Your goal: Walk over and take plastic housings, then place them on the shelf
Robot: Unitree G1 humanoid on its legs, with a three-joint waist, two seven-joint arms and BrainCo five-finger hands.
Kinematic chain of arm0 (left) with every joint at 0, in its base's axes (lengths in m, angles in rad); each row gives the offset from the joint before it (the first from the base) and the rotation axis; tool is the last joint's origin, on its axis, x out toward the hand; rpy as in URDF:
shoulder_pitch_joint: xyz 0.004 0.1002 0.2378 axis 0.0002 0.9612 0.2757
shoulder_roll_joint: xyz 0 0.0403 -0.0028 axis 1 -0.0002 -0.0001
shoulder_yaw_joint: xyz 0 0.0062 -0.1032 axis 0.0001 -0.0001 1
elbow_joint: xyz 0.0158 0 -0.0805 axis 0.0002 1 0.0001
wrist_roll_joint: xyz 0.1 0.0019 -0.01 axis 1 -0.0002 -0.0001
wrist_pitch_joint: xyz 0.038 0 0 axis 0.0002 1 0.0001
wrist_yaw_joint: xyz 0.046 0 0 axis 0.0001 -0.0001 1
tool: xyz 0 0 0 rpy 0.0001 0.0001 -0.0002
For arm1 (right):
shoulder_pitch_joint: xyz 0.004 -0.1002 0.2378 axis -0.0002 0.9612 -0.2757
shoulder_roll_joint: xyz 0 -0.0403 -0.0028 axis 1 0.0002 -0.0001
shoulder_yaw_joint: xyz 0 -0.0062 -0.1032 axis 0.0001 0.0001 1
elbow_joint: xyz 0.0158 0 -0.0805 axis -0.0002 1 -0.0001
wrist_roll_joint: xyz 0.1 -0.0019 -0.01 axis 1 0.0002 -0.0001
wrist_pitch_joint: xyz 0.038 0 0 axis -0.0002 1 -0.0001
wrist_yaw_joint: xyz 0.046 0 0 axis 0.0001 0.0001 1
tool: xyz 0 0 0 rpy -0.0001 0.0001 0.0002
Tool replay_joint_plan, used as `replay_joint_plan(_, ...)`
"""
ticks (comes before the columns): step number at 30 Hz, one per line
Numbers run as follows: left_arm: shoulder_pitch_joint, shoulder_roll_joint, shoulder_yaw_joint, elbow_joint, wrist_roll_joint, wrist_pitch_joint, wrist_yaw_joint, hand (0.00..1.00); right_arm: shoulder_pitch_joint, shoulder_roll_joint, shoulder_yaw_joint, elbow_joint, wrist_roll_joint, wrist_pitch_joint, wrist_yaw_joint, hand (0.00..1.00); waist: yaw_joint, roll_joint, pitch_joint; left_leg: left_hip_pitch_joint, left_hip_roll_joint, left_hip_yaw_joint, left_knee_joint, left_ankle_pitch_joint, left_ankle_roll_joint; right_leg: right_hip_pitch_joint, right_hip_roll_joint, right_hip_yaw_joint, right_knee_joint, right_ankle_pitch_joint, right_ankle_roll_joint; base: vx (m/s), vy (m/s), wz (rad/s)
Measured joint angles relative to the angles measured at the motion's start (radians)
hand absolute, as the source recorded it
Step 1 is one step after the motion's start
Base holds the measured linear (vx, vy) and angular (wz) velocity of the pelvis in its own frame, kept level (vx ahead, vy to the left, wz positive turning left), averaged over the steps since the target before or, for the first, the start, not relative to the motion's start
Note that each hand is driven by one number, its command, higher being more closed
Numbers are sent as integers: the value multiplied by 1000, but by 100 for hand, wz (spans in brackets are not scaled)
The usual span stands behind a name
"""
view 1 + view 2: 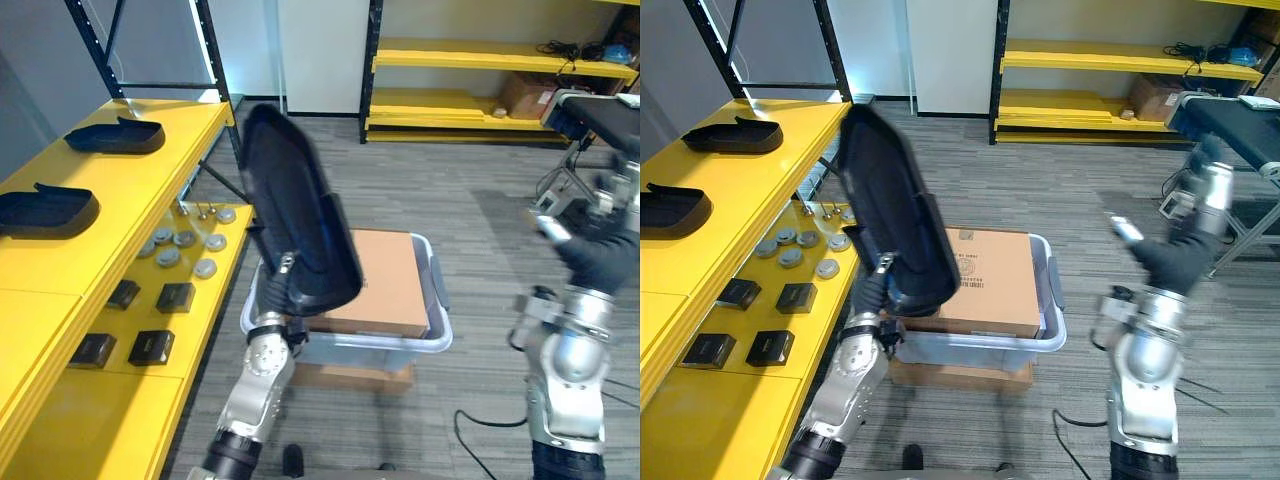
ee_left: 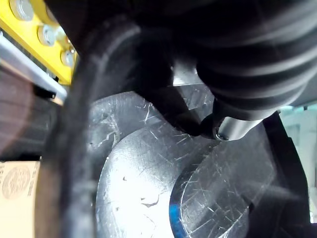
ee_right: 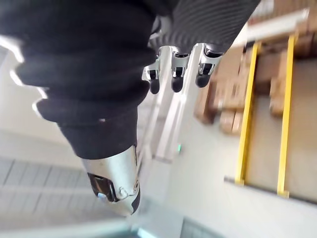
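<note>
A large black plastic housing (image 1: 300,215) stands nearly upright in the air over the left end of a bin, hollow side toward the wrist camera (image 2: 148,188). My left hand (image 1: 283,290) is shut on its lower end, a fingertip (image 2: 225,130) pressing inside the shell. Two more black housings lie on the yellow shelf top (image 1: 170,170) at the left, one far (image 1: 115,137) and one nearer (image 1: 45,210). At the right my right hand (image 1: 590,255) is raised and open, its fingers (image 3: 176,74) relaxed and holding nothing.
A clear plastic bin (image 1: 441,300) holding a cardboard box (image 1: 385,275) stands on another cardboard box in front of me. The lower yellow shelf carries round metal discs (image 1: 185,245) and small black blocks (image 1: 150,345). Yellow racks (image 1: 480,100) line the back wall.
</note>
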Motion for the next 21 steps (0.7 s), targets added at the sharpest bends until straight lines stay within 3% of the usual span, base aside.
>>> replay_joint_plan(3,39,2,30,-14,-1,-23,-5,100,46,2,-16,340,100,46,27,0,2,8,-3,-1,2,-3,0,-3,-2,2,1,-3,-2,1,-1,7,-10,1)
replay_joint_plan(5,71,0,41,-16,-4,-34,-35,100,78,23,-10,609,196,92,97,0,4,17,-4,-1,1,-11,0,-3,-2,10,1,-10,-3,1,-1,34,-28,9)
replay_joint_plan(7,105,3,43,-26,-20,-39,-66,100,108,55,-1,722,198,130,162,0,2,20,-1,2,0,-19,0,-6,2,20,1,-20,-1,-7,-1,37,-23,14)
replay_joint_plan(10,145,2,45,-33,-22,-41,-109,100,138,111,16,867,192,155,238,0,4,16,12,22,0,-33,0,-11,4,46,1,-39,11,-25,-1,12,-25,17)
replay_joint_plan(15,191,-12,47,-102,-45,-43,-131,100,146,147,138,944,163,189,262,0,26,19,44,1,-8,-45,1,-39,-19,39,-9,-117,98,-82,0,-35,-26,52)
replay_joint_plan(17,191,-30,48,-130,-52,-58,-131,100,134,158,174,943,134,189,270,0,34,-2,67,-30,-22,-47,10,-82,-33,24,-47,-189,129,-114,-6,-34,27,149)
replay_joint_plan(18,187,-47,50,-144,-60,-65,-131,100,113,168,190,938,122,188,268,0,48,-9,92,-94,-20,11,132,-96,18,16,-80,-268,188,-143,-8,-6,42,136)
replay_joint_plan(19,187,-54,50,-148,-61,-66,-131,100,111,164,193,930,116,189,267,0,55,4,98,-105,-12,36,164,-110,28,17,-82,-284,207,-154,-6,-7,9,188)
replay_joint_plan(20,198,-76,57,-153,-70,-66,-130,100,107,148,198,908,94,188,266,0,60,-1,110,-142,11,151,198,-115,67,28,-100,-374,273,-187,16,34,-32,141)
replay_joint_plan(21,198,-74,63,-153,-73,-66,-129,100,104,147,209,898,89,188,267,0,60,4,108,-135,17,198,201,-130,89,39,-111,-406,272,-190,19,57,-40,191)
